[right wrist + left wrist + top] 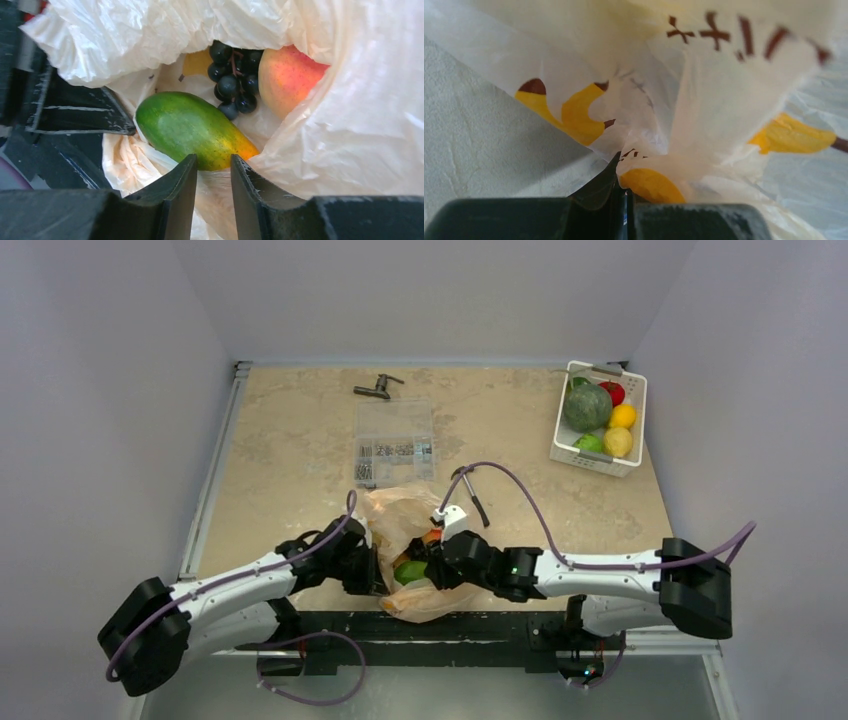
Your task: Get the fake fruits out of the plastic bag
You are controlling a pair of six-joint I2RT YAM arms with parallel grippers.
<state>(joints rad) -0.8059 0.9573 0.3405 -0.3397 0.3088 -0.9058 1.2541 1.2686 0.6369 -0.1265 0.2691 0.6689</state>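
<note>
Grapes (231,82) inside the plastic bag (350,100) show clearly only in right wrist view.

Top view: high, behind arm bases (590,615), looks down and forward; whole table (300,440) in frame, bases at 6 o'clock.
Left wrist view: pressed against bag (724,100) side, facing printed film; table strip at 9 o'clock.
Right wrist view: close, peering into bag mouth onto fruits (195,130).
Shared by all three: bag, near table's 6 o'clock edge.
</note>
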